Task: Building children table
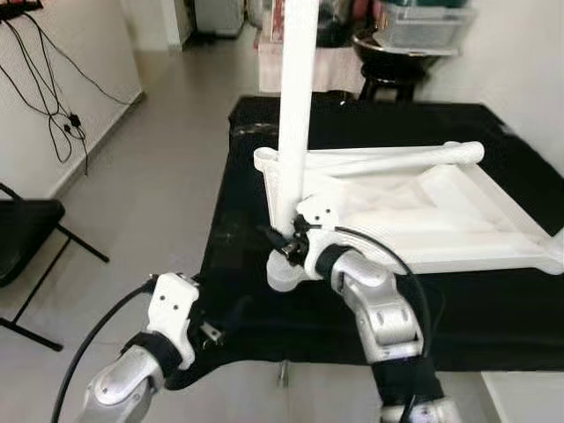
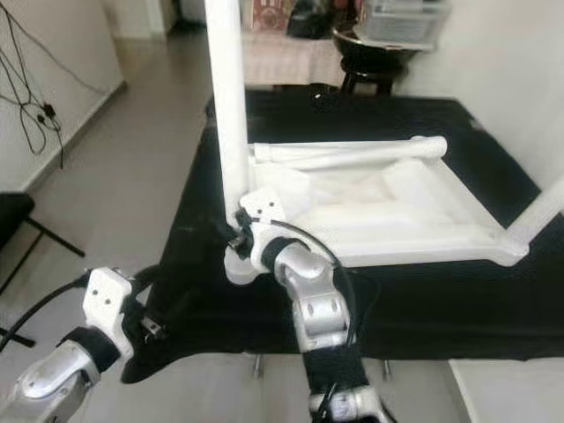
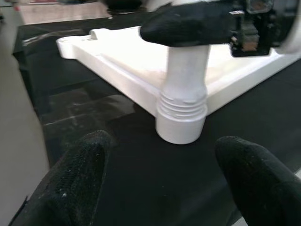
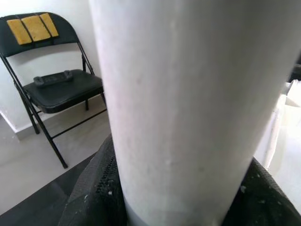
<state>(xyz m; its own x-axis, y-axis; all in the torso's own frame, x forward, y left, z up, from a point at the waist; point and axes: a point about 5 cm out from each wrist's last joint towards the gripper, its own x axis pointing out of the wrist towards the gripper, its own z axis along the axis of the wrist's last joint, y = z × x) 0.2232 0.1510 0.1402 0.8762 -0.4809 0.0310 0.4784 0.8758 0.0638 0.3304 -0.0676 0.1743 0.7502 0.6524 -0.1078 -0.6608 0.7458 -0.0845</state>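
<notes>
Gripping the white table leg (image 1: 294,97) low down, right gripper (image 1: 289,244) has both black fingers clamped round the tube, centre of the head view. Leg stands upright at the near-left corner of the overturned white tabletop (image 1: 476,238), which lies flat on a black-covered work surface (image 1: 238,300) across the middle of the frame. A second leg (image 1: 401,159) lies along the tabletop's far edge; a third one (image 2: 539,211) rises at the right edge of the frame.

Left gripper (image 3: 164,181) sits lower left, at the near edge of the black surface, fingers (image 3: 77,176) spread wide, holding nothing, aimed at the leg's base.

Around: cables (image 1: 48,88) hanging on the wall upper left, black folding chair (image 1: 22,238) at left edge, dark stool (image 1: 392,66) and a grey bin (image 1: 419,25) at top, behind the work surface.

Left wrist view gives what the head views can't: threaded collar (image 3: 182,106) at the leg's foot, seated against the tabletop corner, with the right gripper's finger crossing above it. Right wrist view is mostly the tube up close, plus the chair with yellow patches on its backrest and a dark controller-like object (image 4: 54,78) on the seat.
</notes>
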